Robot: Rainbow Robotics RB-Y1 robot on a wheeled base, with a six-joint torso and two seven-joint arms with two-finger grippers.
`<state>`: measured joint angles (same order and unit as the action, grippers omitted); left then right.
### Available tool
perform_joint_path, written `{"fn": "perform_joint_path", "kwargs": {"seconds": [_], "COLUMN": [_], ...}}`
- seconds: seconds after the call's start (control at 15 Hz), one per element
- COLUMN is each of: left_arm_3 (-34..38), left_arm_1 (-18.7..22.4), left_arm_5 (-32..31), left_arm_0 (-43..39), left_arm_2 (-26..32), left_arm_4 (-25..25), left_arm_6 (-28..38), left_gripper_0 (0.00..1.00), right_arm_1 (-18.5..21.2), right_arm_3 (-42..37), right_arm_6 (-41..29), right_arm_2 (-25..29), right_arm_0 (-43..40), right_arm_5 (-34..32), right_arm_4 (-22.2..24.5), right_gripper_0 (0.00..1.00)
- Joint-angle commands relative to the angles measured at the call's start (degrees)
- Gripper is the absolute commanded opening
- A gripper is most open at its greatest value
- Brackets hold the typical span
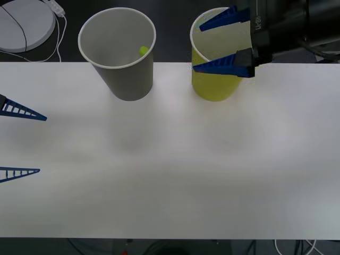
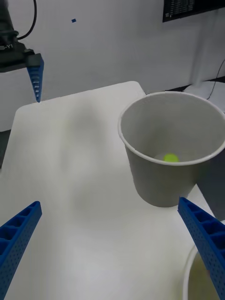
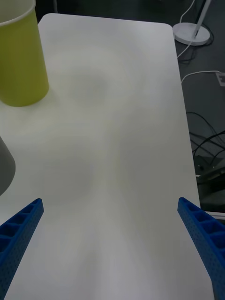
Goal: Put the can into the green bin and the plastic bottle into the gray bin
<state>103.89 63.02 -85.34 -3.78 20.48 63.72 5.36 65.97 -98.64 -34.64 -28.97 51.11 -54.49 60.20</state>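
Note:
The gray bin (image 1: pixel 119 58) stands at the table's back, left of centre. Deep inside it lies the plastic bottle, of which the lime-green cap (image 1: pixel 143 51) shows, seen too as the cap (image 2: pixel 170 158) in the gray bin (image 2: pixel 164 183) in the right wrist view. The green bin (image 1: pixel 215 87) stands to its right. My right gripper (image 1: pixel 212 42) hangs open just over the green bin's mouth, nothing between its fingers. My left gripper (image 1: pixel 33 142) waits open at the table's left side, empty. The can is out of view.
A white table (image 1: pixel 170 175) carries both bins near its back edge. Behind its left corner a white round base (image 1: pixel 21 24) with a cable sits on the floor. More cables (image 3: pixel 206 145) lie on the floor beside the table's edge.

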Motion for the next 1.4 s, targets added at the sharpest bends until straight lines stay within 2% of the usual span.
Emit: {"fn": "perform_joint_path", "kwargs": {"seconds": [0.07, 0.47, 0.73, 1.07, 1.4], "left_arm_3": [0.00, 0.00, 0.00, 0.00, 0.00], "left_arm_1": [0.00, 0.00, 0.00, 0.00, 0.00], "left_arm_5": [0.00, 0.00, 0.00, 0.00, 0.00], "left_arm_0": [0.00, 0.00, 0.00, 0.00, 0.00], "left_arm_2": [0.00, 0.00, 0.00, 0.00, 0.00], "left_arm_4": [0.00, 0.00, 0.00, 0.00, 0.00], "left_arm_6": [0.00, 0.00, 0.00, 0.00, 0.00], "left_gripper_0": [1.00, 1.00, 1.00, 1.00, 1.00], "right_arm_1": [1.79, 7.86, 12.08, 15.68, 18.67], "right_arm_3": [-3.40, -6.04, -9.90, -13.59, -15.35], "right_arm_6": [3.96, 17.67, 27.25, 39.91, 51.78], "right_arm_2": [4.80, 5.15, 5.15, 5.15, 5.33], "right_arm_0": [-6.82, -14.46, -21.14, -28.97, -35.47], "right_arm_5": [0.00, 1.58, 6.06, 10.46, 10.72], "right_arm_4": [-1.05, -10.54, -15.90, -22.41, -29.09], "right_gripper_0": [1.00, 1.00, 1.00, 1.00, 1.00]}}
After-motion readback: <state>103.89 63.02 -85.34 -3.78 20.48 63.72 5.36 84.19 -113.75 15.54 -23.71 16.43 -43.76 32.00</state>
